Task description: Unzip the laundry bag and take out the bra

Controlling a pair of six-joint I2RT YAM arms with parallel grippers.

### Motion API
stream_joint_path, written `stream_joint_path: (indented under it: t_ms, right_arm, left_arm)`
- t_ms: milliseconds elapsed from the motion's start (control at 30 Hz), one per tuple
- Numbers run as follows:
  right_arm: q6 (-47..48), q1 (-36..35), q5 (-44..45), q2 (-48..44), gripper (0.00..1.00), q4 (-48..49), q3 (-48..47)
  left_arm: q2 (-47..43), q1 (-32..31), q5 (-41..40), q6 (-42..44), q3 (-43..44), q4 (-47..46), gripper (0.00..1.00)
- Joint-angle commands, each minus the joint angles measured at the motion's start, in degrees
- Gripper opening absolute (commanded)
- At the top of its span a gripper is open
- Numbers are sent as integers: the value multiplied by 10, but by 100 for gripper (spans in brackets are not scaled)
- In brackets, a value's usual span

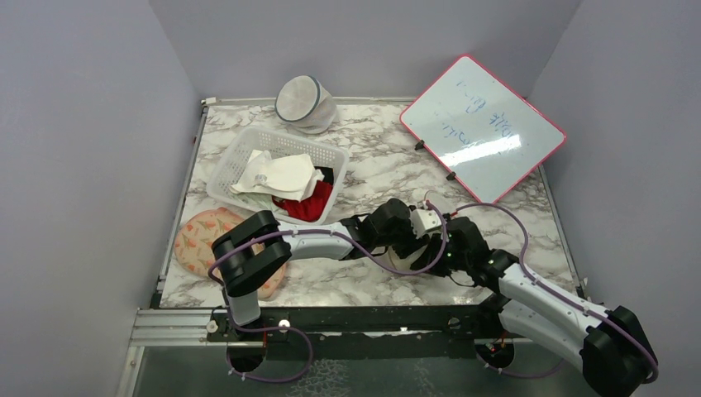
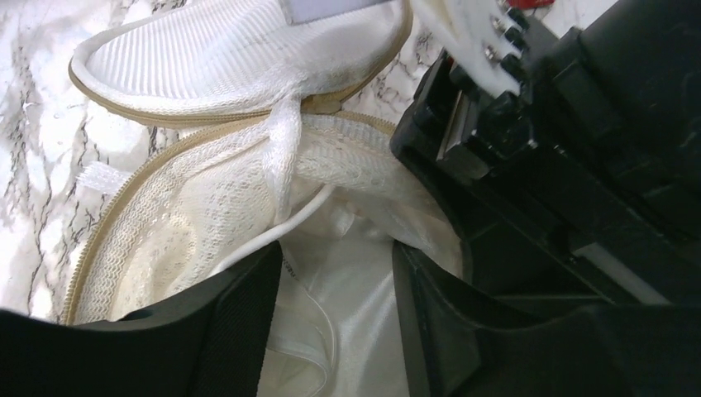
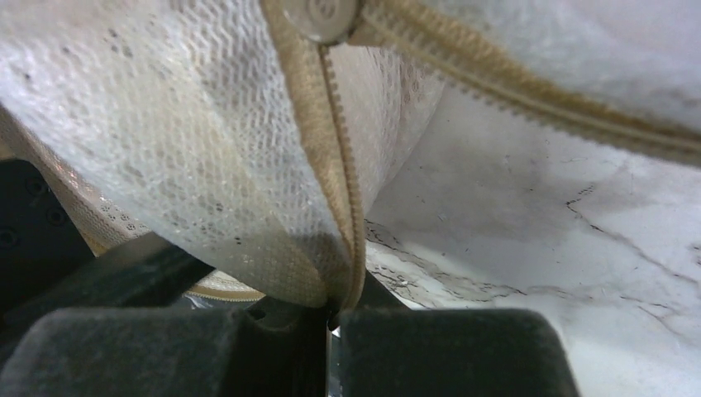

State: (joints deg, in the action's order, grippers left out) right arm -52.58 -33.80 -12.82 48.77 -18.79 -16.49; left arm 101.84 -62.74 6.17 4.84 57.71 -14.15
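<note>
The cream laundry bag (image 2: 190, 207) lies unzipped, its lid (image 2: 231, 58) folded back, and is mostly hidden under both grippers in the top view (image 1: 402, 260). Pale satin cloth inside it, the bra (image 2: 355, 306), looks cream rather than pink here. My left gripper (image 2: 337, 265) reaches into the opening, its fingers open on either side of the satin. My right gripper (image 3: 331, 318) is shut on the bag's tan zipper edge (image 3: 335, 182) and holds it up off the table. The right gripper's black body (image 2: 562, 165) sits close beside the left one.
A white basket (image 1: 240, 157) with white and red cloths stands at the back left. A white mesh bag (image 1: 304, 103) is behind it. A pink-framed whiteboard (image 1: 484, 128) lies at the back right. A patterned pad (image 1: 198, 236) lies at the left edge.
</note>
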Motion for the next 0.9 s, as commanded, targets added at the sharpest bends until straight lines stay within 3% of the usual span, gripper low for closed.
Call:
stream_joint_path:
  t_ms: [0, 167, 300, 367, 467, 600, 733, 867]
  right_arm:
    - [16, -3, -6, 2, 1, 15, -4]
    - [16, -3, 1, -7, 1, 8, -6]
    - [12, -4, 1, -12, 1, 10, -6]
    - [13, -4, 0, -9, 1, 9, -10]
    - [18, -4, 6, -5, 1, -3, -20]
    - [18, -4, 18, -11, 1, -20, -26]
    - [20, -4, 39, -22, 1, -33, -34]
    - [26, -4, 52, -23, 1, -49, -59]
  left_arm:
    - [-3, -2, 33, -6, 3, -34, 49]
    - [32, -2, 25, -8, 15, -34, 48]
    - [41, -1, 21, -5, 30, -19, 18]
    - [38, -1, 13, 0, 28, -21, 8]
    - [23, -1, 7, 12, 27, -15, 2]
    - [-28, -1, -38, 29, 10, -19, 0]
    - [-90, -2, -151, -2, -17, -49, 0]
    - [-125, -4, -130, -4, -34, -69, 0]
